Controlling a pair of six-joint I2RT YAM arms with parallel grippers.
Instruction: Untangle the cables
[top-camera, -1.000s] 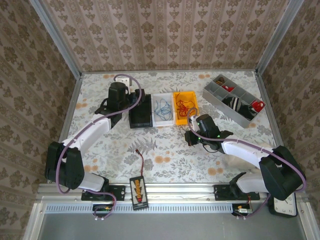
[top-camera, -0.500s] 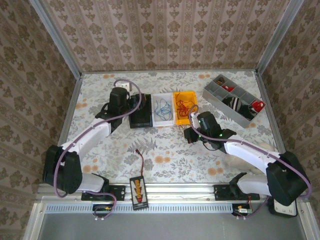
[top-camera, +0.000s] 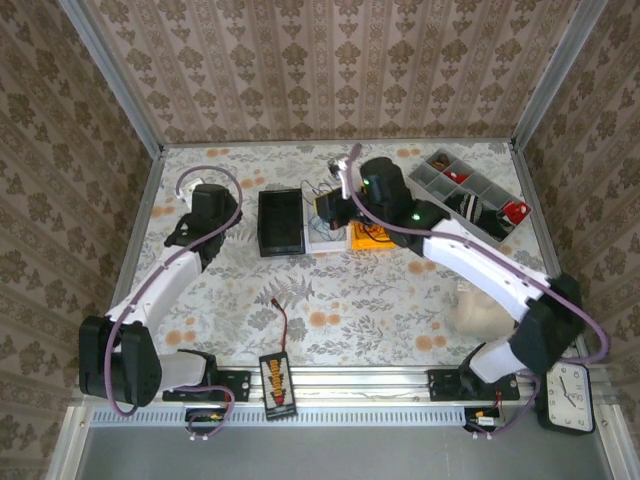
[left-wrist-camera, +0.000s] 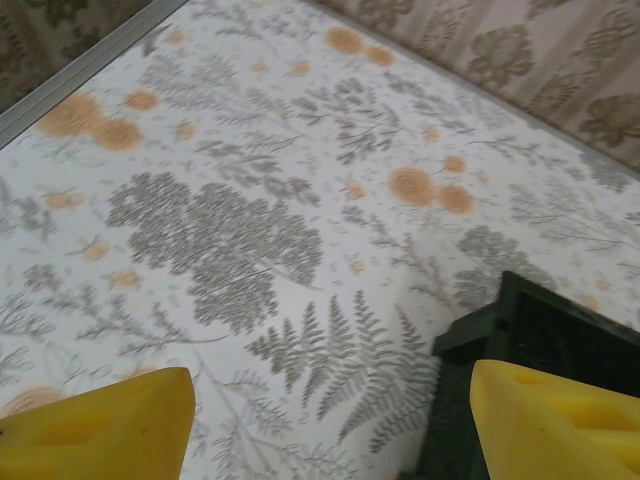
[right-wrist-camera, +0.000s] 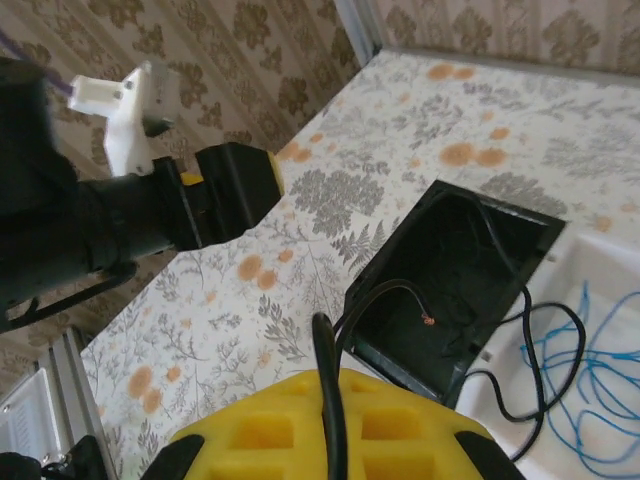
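Bench (top-camera: 400, 300), far centre: three bins side by side, left bin (top-camera: 281, 222), middle bin (right-wrist-camera: 575, 262), right bin (top-camera: 368, 238). Divided tray (top-camera: 445, 215) far right, set at an angle. Connector box (top-camera: 276, 382) at near edge, left of centre. Clock (top-camera: 567, 393) at near right corner. Left gripper (left-wrist-camera: 330, 425) left of left bin. Right gripper (right-wrist-camera: 330, 410) above middle bin; cable (right-wrist-camera: 385, 288) from its jaws ends in left bin. Looped wire (right-wrist-camera: 610, 400) lies in middle bin.
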